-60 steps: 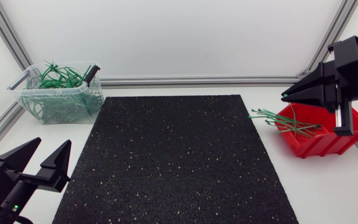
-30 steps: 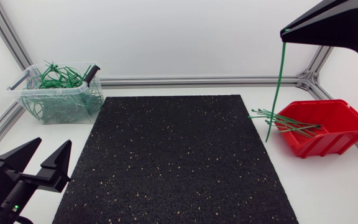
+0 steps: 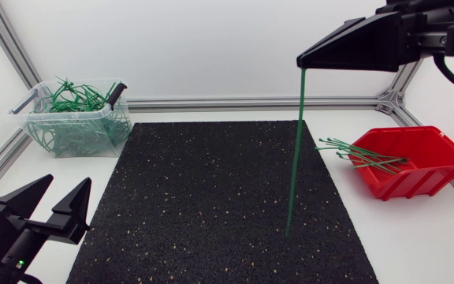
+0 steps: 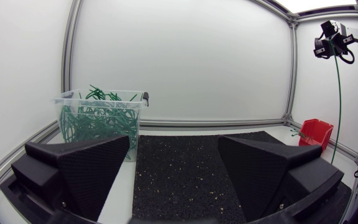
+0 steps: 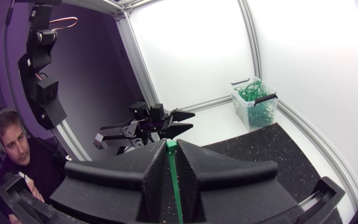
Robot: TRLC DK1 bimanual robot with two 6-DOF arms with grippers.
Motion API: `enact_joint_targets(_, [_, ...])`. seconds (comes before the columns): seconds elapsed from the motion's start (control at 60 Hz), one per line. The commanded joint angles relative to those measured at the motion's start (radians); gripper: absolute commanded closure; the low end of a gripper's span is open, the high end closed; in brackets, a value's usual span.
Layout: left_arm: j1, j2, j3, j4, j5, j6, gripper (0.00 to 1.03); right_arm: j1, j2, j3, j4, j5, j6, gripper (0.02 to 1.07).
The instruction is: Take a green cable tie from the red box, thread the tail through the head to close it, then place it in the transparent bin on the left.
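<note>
Inspection found the step in hand to be the carry from box to threading position. Over the white surface (image 3: pixel 416 237) and its black mat (image 3: pixel 211 197), the right end effector (image 3: pixel 300 61) was raised high, its fingers pressed together on the upper end of one green cable tie (image 3: pixel 295 150). The tie hung straight down above the right part of the mat; whether its lower tip touched the mat could not be told. The left end effector (image 3: pixel 63 183) sat low beside the mat's left front corner, fingers spread and holding nothing. In my judgement, the step would be done well by keeping the pinch firm, lowering the tie toward the mat's middle, and bringing the left end effector to the free end, so that both ends are controlled before threading. Which end carried the head could not be made out, and this should be settled first. Count: one surface; one mat; two end effectors; one transparent bin (image 3: pixel 77 130) at the rear left, its looped ties (image 3: pixel 73 99) too tangled to count; one red box (image 3: pixel 416 170) at the right; roughly half a dozen loose ties (image 3: pixel 365 154) overhanging its rim; one tie in grasp.
</note>
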State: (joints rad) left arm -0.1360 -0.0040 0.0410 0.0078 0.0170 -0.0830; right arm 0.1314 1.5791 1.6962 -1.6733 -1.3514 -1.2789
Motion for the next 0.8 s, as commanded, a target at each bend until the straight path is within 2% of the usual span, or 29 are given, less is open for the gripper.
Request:
enact_joint_targets(0.0, [-0.008, -0.004, -0.038, -0.028, -0.003, -0.017, 0.04, 0.022, 0.052, 0.022, -0.206, -0.029, -0.152, 0.91])
enact_joint_targets(0.033, [-0.008, -0.004, -0.038, -0.028, -0.003, -0.017, 0.04, 0.034, 0.061, 0.020, -0.240, -0.041, -0.178, 0.91])
enact_joint_targets(0.567, [-0.016, 0.001, -0.038, -0.029, -0.005, -0.017, 0.04, 0.306, 0.162, -0.153, -0.240, -0.055, -0.266, 0.93])
enact_joint_targets(0.783, [-0.016, 0.001, -0.038, -0.029, -0.005, -0.017, 0.04, 0.298, 0.272, -0.198, -0.241, -0.051, -0.346, 0.93])
